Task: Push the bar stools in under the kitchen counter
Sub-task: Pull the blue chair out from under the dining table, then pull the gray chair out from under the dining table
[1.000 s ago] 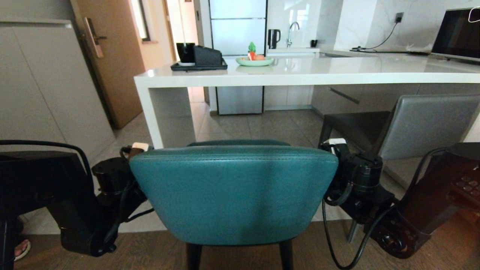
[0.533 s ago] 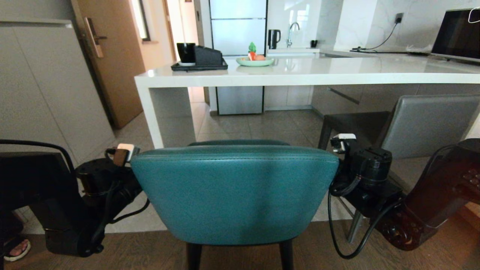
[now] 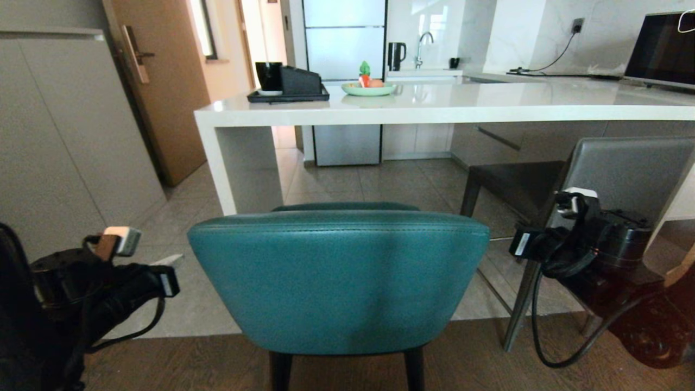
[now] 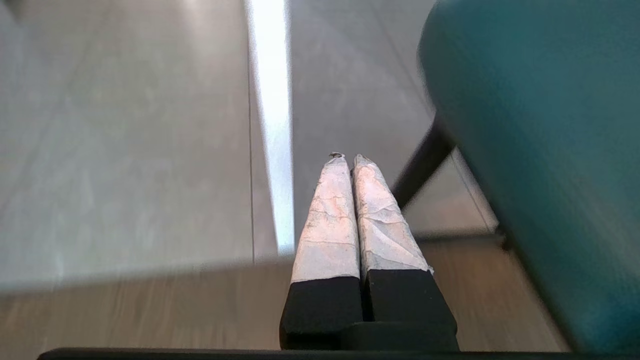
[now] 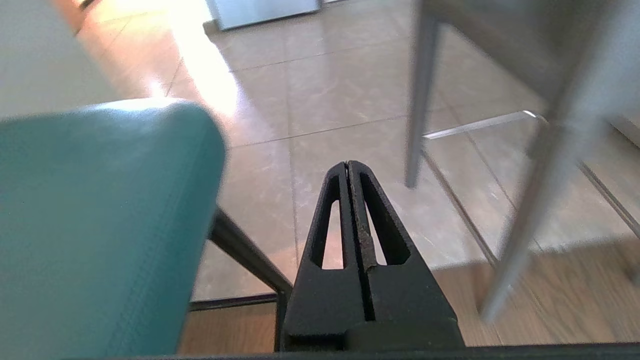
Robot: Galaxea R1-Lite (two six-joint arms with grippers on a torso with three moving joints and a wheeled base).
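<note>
The teal stool [image 3: 337, 279] stands in front of the white bench [image 3: 445, 106], not under it, between the two end effectors. The left end effector [image 4: 345, 159] sits apart from the teal stool's left edge, fingers pressed together and empty. The right end effector [image 5: 347, 165] sits apart from its right edge, likewise closed on nothing. The teal stool has a curved leather back and thin black legs. The grey stool [image 3: 586, 179] stands right of the teal stool, its seat partly under the bench. On the bench, a black tray [image 3: 288, 96] carries a black cup [image 3: 269, 76], and a green plate [image 3: 369, 89] holds small colourful items.

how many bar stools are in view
2. The teal stool stands in front of the kitchen counter, not yet under it. The grey stool is to its right, seat partly under the counter.
</note>
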